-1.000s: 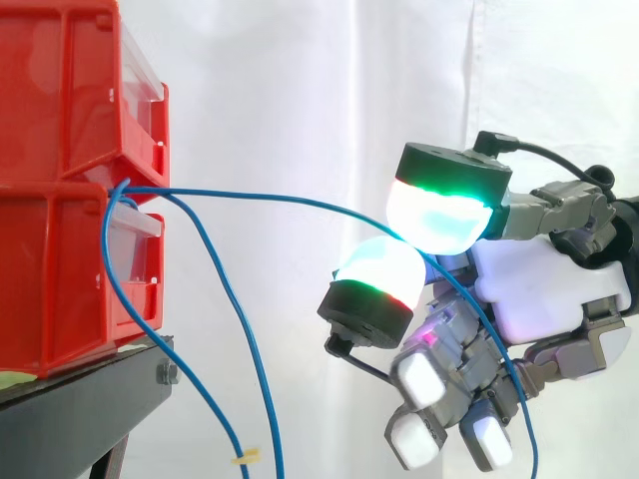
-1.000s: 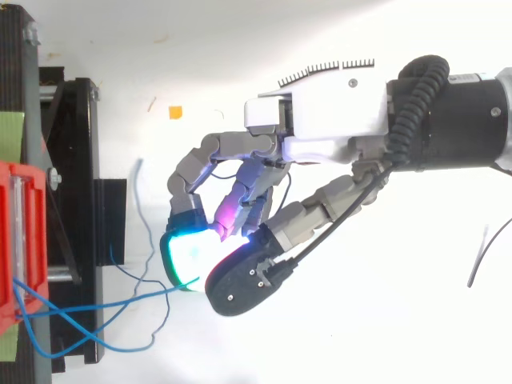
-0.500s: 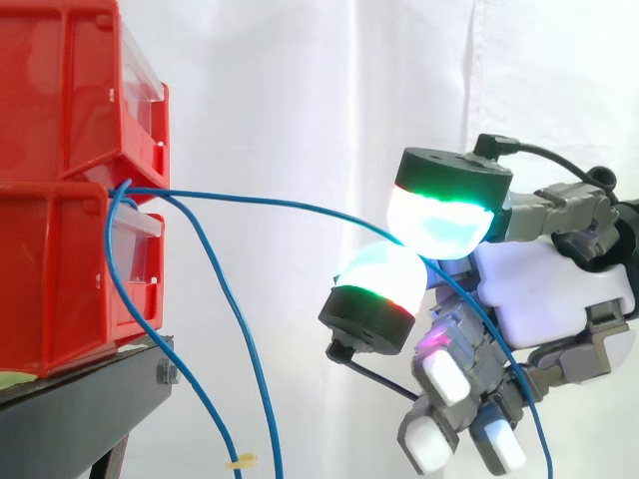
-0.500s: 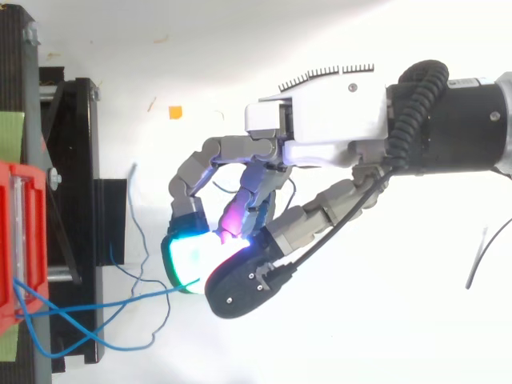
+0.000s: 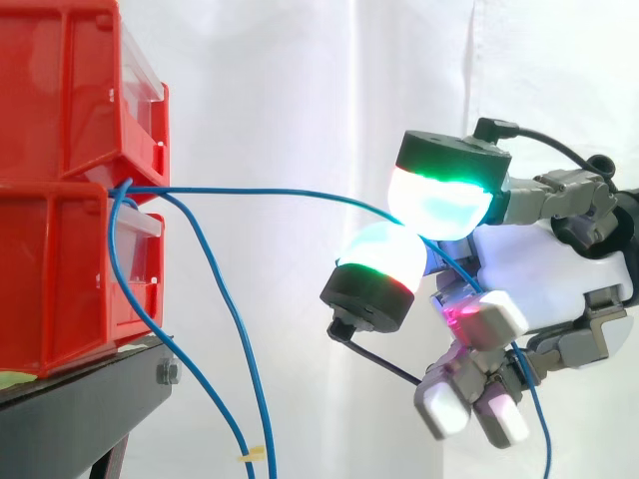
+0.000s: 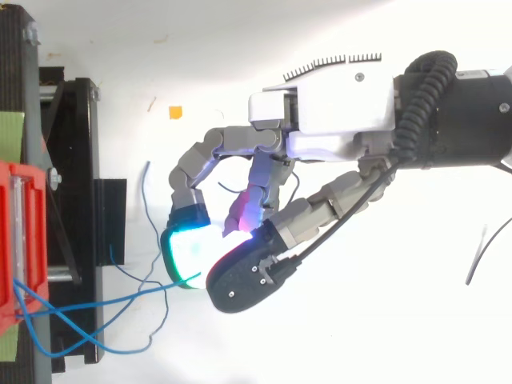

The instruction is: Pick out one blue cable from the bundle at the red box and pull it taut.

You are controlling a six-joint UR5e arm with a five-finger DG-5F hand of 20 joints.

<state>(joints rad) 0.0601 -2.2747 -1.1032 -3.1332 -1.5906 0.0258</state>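
Observation:
Several blue cables [image 5: 215,299] come out between the stacked red boxes [image 5: 70,190] at the left. One blue cable [image 5: 270,193] runs rightward in a shallow arc to my hand [image 5: 544,289]. Two glowing green-and-cyan fingertips [image 5: 439,195] pinch it between them, and the cable goes on down past the palm. In the top view the same cable [image 6: 112,298] leads from the red box [image 6: 20,240] to the pinching pads of the hand [image 6: 336,112]. The other fingers curl below with white and magenta tips. Two other cables hang loose toward the floor.
The red boxes rest on a black stand [image 5: 80,419] at the lower left. A white curtain hangs behind. A small yellow tag [image 5: 250,456] sits on one hanging cable. An orange scrap [image 6: 174,112] lies on the white floor.
The hand has shifted slightly right and up with the cable pinched. The lower fingers have curled a little more. The cable's arc looks flatter.

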